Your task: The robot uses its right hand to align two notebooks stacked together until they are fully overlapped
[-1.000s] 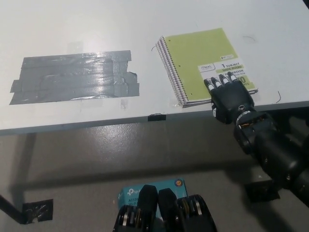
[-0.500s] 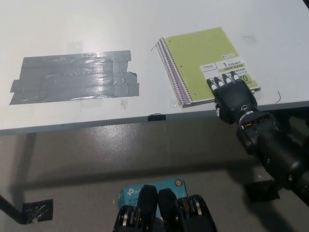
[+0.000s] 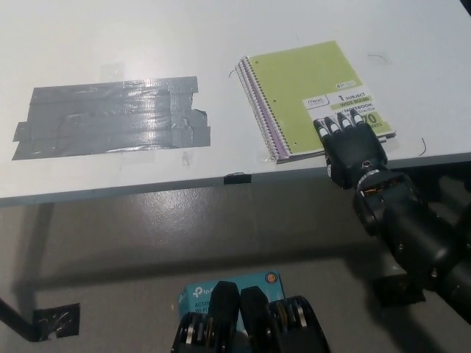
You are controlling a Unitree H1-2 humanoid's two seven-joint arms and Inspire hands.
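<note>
At the table's near right edge, the notebooks lie stacked, green cover up, spiral binding on the side toward the tape patch. Long axis runs away from the robot, tilted a little so the far end leans toward picture left.

Right hand rests flat on the stack's near right corner, fingers spread and laid over the printed label, palm hanging over the table edge. It holds nothing; it presses down.

Relation that matters: the stack extends from the hand up and to the robot's left, so the hand sits at one corner, not the middle. A sliver of a second cover shows along the binding side, suggesting the lower notebook sticks out slightly toward the left. Judgement: remaining offset is small; correction would be a short slide of the top book toward the binding. A corner push risks rotating the cover instead of shifting it.

Left hand not in view.
</note>
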